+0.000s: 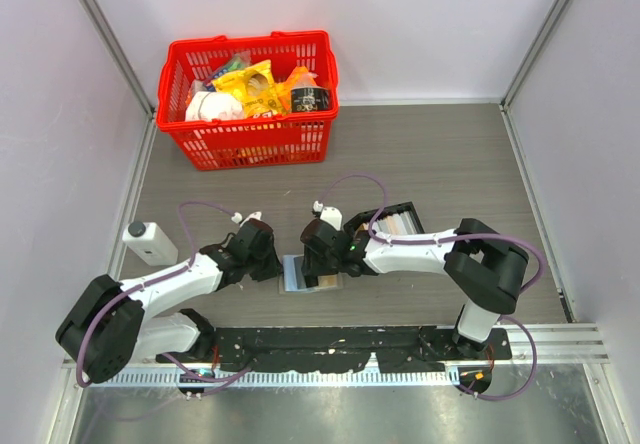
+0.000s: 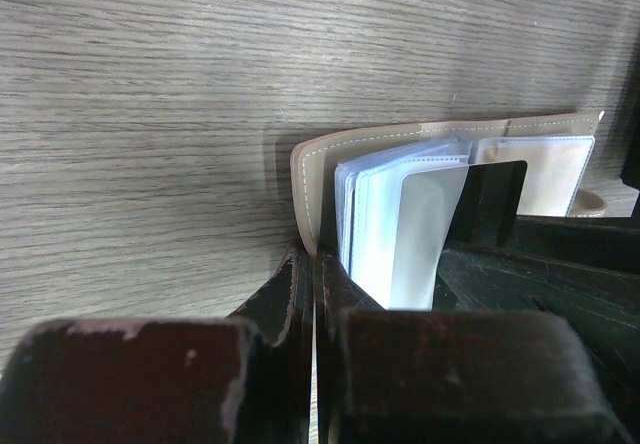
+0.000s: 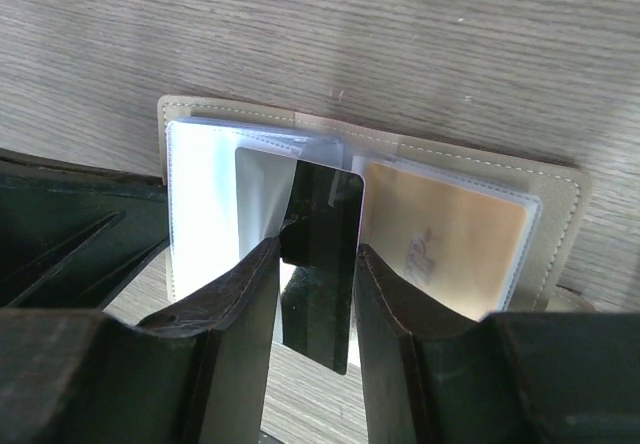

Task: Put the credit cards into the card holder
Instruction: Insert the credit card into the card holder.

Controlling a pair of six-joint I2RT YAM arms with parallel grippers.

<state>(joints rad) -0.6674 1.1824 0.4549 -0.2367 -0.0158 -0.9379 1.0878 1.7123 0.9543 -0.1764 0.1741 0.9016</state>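
At the near middle of the table (image 1: 450, 154), between the two arms, the holder (image 1: 298, 276) lies open with its sleeves up.

The right claw (image 3: 318, 249) hangs over the centre fold, its jaws set at a narrow gap. A glossy card (image 3: 320, 309) stands on end in that gap, tilted. Its far end is down among the clear sleeves at the fold, and its two long edges sit right at the inner faces of the fingers (image 3: 240, 304). Whether the fingers press on the card or only flank it, I cannot tell. Just right of it a tan card (image 3: 445, 239) lies flat in a sleeve on the holder's right leaf. The sleeves on the left leaf are pale blue-white.

The left claw (image 2: 312, 264) is closed tight, finger against finger. Its tips are down at the edge of the holder's left cover, which curls up there. Whether the cover is nipped between the tips cannot be made out.

Just behind the right claw a black tray (image 1: 410, 207) sits on the table with pale cards (image 1: 398, 223) in it. A red basket (image 1: 250, 144) of groceries stands at the far left, well apart from the holder. A white box (image 1: 148, 241) lies near the left edge.
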